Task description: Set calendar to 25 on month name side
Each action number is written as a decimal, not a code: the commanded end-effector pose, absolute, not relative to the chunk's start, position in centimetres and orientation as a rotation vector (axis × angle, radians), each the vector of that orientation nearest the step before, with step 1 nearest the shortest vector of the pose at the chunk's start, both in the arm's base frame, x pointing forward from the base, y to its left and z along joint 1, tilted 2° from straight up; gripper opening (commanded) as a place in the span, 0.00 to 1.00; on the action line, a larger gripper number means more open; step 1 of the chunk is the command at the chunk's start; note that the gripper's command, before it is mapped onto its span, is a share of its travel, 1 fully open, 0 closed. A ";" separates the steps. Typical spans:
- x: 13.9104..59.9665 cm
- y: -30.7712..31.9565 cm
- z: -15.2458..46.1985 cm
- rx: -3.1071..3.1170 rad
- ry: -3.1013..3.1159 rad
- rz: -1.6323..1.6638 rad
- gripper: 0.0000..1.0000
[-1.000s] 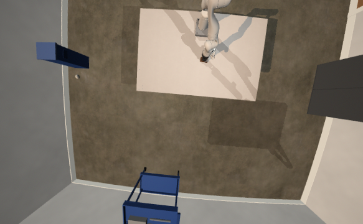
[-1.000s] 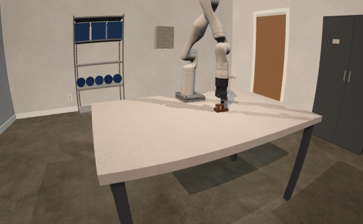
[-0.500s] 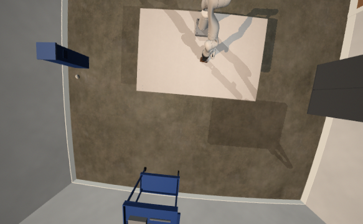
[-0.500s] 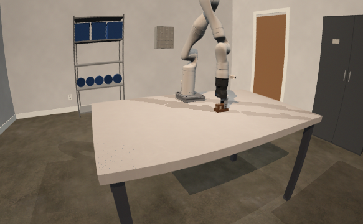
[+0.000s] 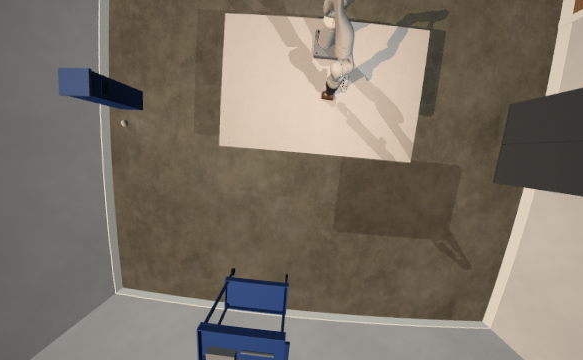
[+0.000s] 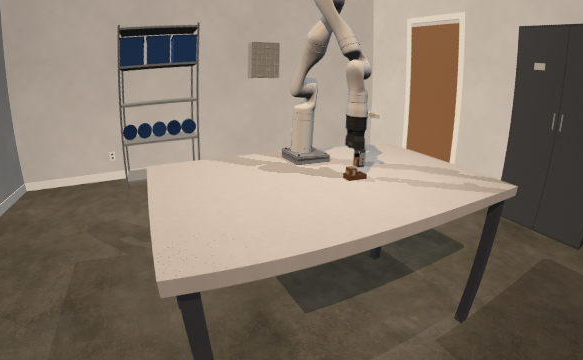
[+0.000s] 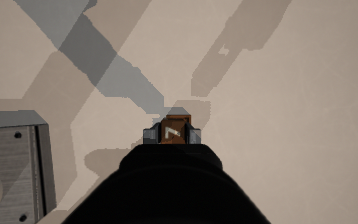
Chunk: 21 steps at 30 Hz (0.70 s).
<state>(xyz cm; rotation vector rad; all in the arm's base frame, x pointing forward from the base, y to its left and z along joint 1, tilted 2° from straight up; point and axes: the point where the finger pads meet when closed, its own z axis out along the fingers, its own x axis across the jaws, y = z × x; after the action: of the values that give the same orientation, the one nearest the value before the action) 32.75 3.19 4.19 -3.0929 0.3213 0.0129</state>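
Observation:
My gripper [image 6: 359,163] [image 7: 173,129] points down and is shut on a brown cube [image 6: 356,160] [image 7: 172,131]. It holds the cube above the table, just behind and above the tray in the exterior view. The cube's upper face shows a light digit that looks like a 7, turned sideways in the wrist view. The small brown tray [image 5: 327,98] [image 6: 356,177] stands on the table. The other brown cube [image 6: 351,171] sits at the tray's left part in the exterior view. Its digit and the month's name are too small to read. The held cube hides most of the tray in the wrist view.
The arm's grey base plate [image 5: 323,52] [image 6: 305,156] [image 7: 10,165] is bolted to the table [image 5: 271,100] [image 6: 271,215] behind the tray, to its left in the exterior view. Arm shadows cross the table top. Cabinets, a shelf and a cart stand away from the table.

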 end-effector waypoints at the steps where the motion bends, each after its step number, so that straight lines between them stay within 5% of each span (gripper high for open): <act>1: 33.6 2.7 6.3 -3.090 0.338 -0.033 0.60; 21: 33.5 2.6 11.0 -3.090 0.338 -0.033 0.60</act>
<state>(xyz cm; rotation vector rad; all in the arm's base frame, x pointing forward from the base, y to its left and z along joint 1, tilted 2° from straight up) 33.34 2.65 10.76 -3.0901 0.3352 -0.0217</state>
